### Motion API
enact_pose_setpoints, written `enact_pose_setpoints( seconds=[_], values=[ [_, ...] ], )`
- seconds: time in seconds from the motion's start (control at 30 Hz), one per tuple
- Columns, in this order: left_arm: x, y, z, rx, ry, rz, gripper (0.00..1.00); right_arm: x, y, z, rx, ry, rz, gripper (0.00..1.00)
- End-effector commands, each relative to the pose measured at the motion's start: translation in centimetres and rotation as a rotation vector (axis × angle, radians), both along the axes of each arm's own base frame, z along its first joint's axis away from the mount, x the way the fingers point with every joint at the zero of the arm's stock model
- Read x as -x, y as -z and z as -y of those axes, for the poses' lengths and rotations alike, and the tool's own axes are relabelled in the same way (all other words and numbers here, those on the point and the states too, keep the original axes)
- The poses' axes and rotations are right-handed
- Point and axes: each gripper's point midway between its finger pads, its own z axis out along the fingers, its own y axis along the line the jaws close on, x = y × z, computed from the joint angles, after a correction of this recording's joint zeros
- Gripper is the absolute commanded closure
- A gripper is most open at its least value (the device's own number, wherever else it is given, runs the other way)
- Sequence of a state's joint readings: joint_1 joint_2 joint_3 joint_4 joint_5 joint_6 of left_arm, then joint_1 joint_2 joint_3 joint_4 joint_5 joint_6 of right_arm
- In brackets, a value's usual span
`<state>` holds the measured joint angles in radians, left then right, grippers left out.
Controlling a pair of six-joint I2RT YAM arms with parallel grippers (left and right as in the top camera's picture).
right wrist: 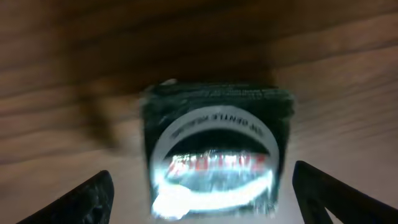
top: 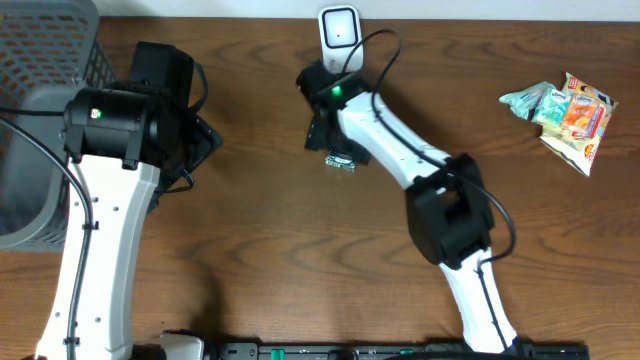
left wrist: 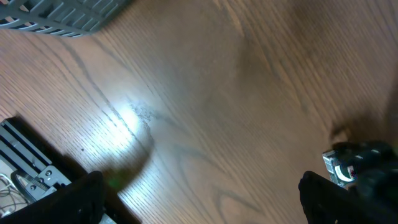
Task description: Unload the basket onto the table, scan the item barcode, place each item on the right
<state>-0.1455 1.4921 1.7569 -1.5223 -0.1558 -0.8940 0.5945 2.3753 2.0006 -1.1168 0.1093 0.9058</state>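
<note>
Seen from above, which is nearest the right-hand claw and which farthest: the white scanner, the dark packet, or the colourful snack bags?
From the right gripper:
1. dark packet, directly beneath it.
2. white scanner, just beyond it at the table's far edge.
3. snack bags, far off to its right.

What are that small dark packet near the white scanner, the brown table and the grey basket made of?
Small dark packet: seemingly glossy plastic film or foil; it glares and crinkles. Brown table: wood or wood-look laminate, grain lines, slight sheen. Grey lattice basket: likely matte moulded plastic.
</note>
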Motion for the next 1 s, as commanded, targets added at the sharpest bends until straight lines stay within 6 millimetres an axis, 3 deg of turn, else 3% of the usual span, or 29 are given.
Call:
enact_pose_setpoints(
  seconds=[0.0, 0.1, 0.37, 0.63, 0.77, 0.97],
  values=[
    [0.1, 0.1, -0.3, -0.006, -0.012, -0.008, 0.02, -0.4, 1.5, 1.4, 0.053, 0.045, -0.005, 0.14],
    [0.1, 0.1, -0.3, -0.006, -0.012, -0.008, 0.02, -0.4, 2.1, 1.5, 0.027, 0.020, -0.038, 0.20],
    [0.1, 0.1, -0.3, -0.006, -0.012, -0.008, 0.02, -1.1, 2.2, 1.0, -0.022, -0.093, -0.037, 0.19],
    [0.1, 0.1, -0.3, -0.006, -0.012, -0.008, 0.02, 0.1, 2.8, 0.4, -0.027, -0.086, -0.067, 0.28],
    [0.1, 0.1, -0.3, -0.006, -0.012, -0.008, 0.02, 0.7, 3.7, 0.6, -0.019, -0.068, -0.085, 0.39],
    [0.1, 0.1, -0.3, -0.006, -0.012, -0.008, 0.02, 1.0, 2.7, 0.6, -0.033, -0.098, -0.099, 0.47]
  ],
)
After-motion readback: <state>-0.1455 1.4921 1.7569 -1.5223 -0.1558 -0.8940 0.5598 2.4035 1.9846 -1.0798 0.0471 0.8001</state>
